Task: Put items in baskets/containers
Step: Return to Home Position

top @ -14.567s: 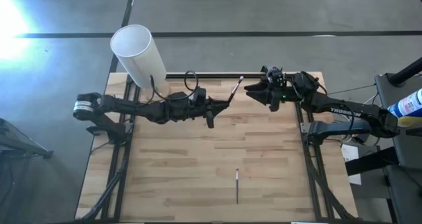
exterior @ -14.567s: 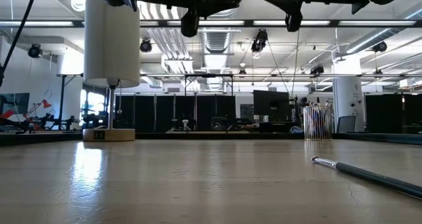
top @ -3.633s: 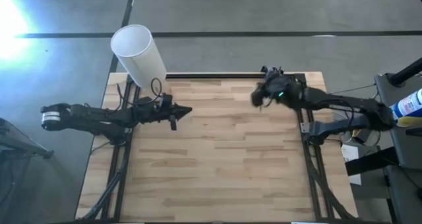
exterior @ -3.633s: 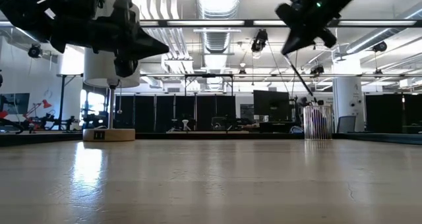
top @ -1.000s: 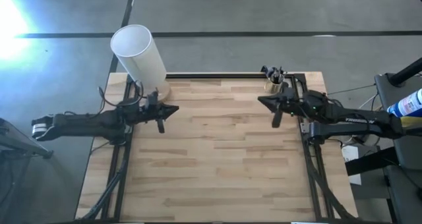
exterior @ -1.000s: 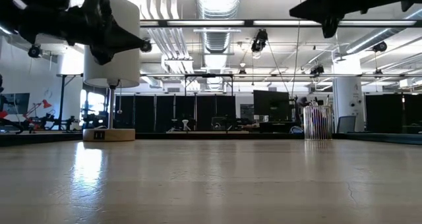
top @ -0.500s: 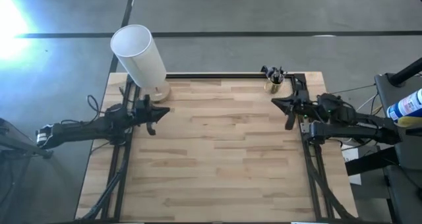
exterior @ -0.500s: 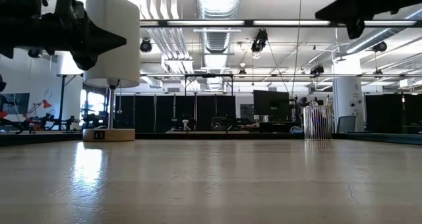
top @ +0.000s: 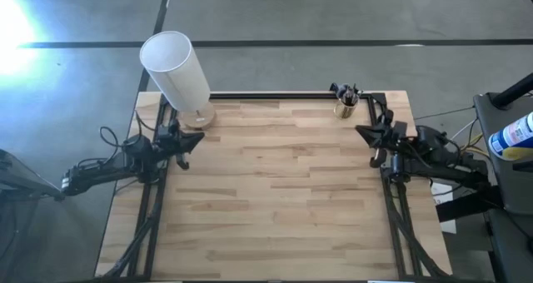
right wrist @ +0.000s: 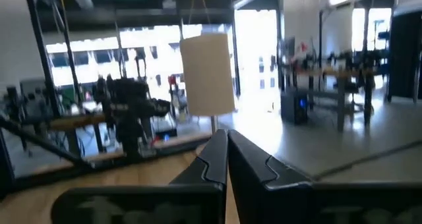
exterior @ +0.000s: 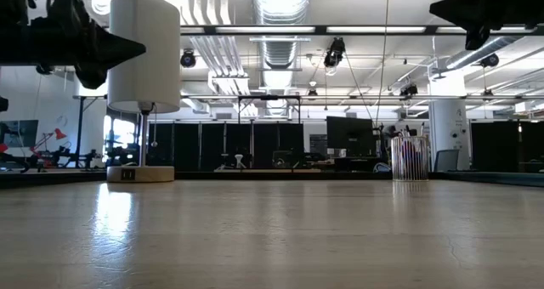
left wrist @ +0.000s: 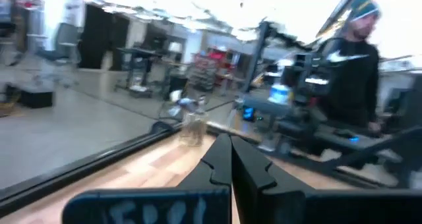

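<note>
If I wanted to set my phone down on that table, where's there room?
Nearly all of the table is bare: the whole middle and near edge, between the left claw at one side and the right claw at the other. Only the far corners are taken: white cylinder on the left, cup of sticks on the right.

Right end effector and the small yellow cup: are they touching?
Apart. The high view shows bare tabletop between the right end effector and the cup.
</note>
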Available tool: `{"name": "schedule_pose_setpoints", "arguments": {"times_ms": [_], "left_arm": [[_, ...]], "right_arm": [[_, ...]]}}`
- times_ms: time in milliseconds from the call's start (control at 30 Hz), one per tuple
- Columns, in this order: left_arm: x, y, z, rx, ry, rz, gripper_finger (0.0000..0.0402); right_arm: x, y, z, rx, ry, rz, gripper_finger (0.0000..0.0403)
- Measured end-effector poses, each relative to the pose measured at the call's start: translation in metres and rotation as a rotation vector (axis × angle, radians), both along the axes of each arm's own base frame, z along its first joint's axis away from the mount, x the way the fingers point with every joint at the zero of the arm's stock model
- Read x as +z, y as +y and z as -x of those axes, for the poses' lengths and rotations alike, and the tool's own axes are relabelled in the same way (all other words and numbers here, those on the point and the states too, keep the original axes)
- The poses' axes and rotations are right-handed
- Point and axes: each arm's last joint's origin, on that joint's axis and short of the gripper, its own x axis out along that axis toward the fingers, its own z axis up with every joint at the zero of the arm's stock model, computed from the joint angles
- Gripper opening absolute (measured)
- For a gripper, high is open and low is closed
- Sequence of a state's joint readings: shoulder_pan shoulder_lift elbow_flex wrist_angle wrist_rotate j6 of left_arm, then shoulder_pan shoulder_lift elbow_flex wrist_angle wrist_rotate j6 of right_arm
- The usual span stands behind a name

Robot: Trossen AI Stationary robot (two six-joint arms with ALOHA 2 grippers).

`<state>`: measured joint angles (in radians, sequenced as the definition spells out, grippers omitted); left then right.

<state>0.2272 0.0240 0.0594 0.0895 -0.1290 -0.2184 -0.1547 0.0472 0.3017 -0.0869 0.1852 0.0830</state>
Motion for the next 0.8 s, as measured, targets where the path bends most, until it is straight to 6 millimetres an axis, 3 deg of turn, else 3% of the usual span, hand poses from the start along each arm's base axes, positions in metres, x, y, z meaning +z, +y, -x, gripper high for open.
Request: {"name": "schedule_pose_setpoints", "arguments": {"times_ms": [367, 800], "left_arm": [[-0.004, 0.001, 0.002, 0.044, 0.031, -0.005, 0.0000], [-0.020, 0.002, -0.002, 0.041, 0.060, 0.041, 0.0000]], "right_arm": [[-0.054, -0.002, -0.019, 0.020, -0.159, 0.040, 0.0008], [-0.056, -0.002, -0.019, 0.028, -0.138, 0.044, 0.0009]]}}
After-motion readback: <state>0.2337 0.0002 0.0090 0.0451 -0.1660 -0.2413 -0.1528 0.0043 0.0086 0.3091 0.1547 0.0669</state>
